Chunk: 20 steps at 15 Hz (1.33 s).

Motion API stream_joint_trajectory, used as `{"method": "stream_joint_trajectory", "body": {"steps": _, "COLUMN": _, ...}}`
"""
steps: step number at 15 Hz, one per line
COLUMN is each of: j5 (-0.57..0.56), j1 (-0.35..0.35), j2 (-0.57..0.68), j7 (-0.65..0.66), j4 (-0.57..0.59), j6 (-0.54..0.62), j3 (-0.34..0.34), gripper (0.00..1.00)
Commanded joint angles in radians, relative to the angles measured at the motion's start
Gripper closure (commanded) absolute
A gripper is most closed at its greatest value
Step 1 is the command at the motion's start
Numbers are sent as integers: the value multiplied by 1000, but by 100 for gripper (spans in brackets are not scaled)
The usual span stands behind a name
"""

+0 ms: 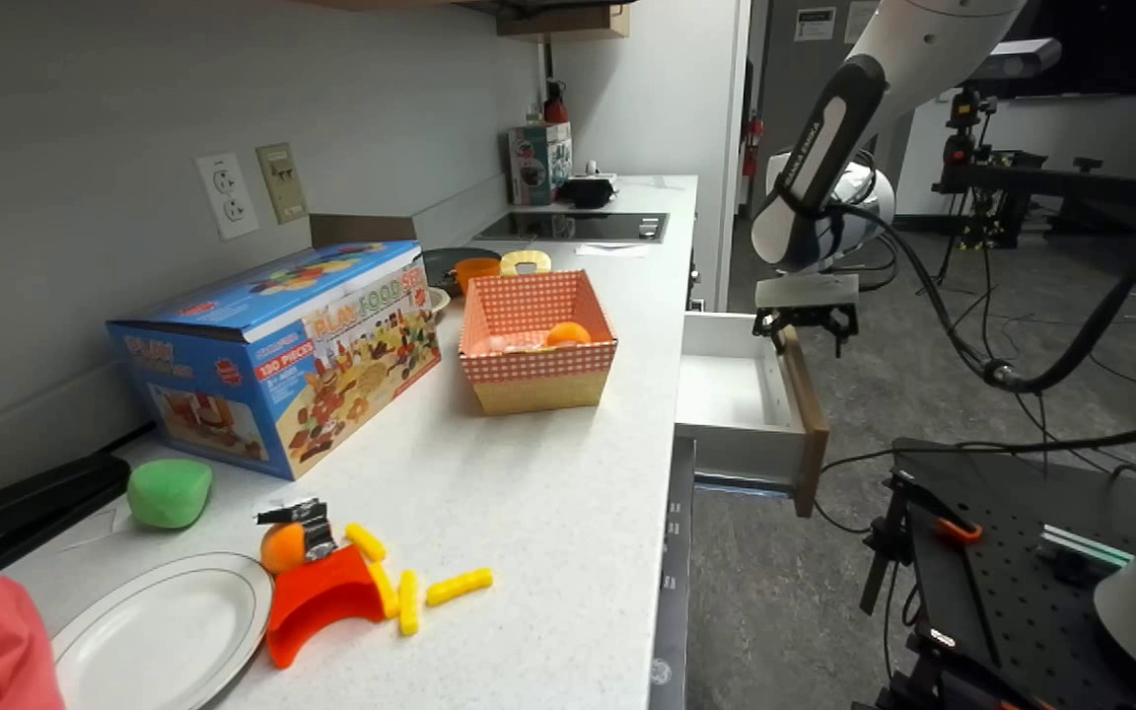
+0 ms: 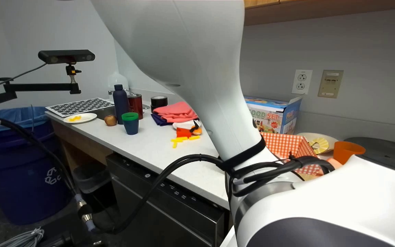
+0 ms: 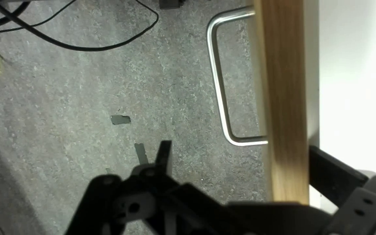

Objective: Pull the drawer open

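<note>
Your jaws stand spread astride the front of the drawer, one side within it; you can't tell whether that side touches. If more opening is wanted, draw straight out and level, lest it bind. It looks well open already: white inside, wood-edged, silver handle outside, jutting below the bench.

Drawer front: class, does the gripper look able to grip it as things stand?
Probably yes: the open gripper straddles the drawer front, one finger on its inner side, one outside, and nothing visible blocks the way.
</note>
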Motion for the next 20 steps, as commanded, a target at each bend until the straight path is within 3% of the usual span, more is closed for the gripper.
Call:
{"method": "stream_joint_trajectory", "body": {"steps": 1, "j5": -88, "j1": 34, "j2": 15, "j7": 76, "j4": 7, "j6": -65, "j3": -43, "gripper": 0}}
{"method": "stream_joint_trajectory", "body": {"steps": 8, "j5": -194, "j1": 32, "j2": 6, "j7": 129, "j4": 4, "j6": -138, "j3": -58, "gripper": 0}}
{"method": "stream_joint_trajectory", "body": {"steps": 20, "j5": -178, "j1": 24, "j2": -114, "j7": 111, "j4": -8, "j6": -138, "j3": -8, "gripper": 0}}
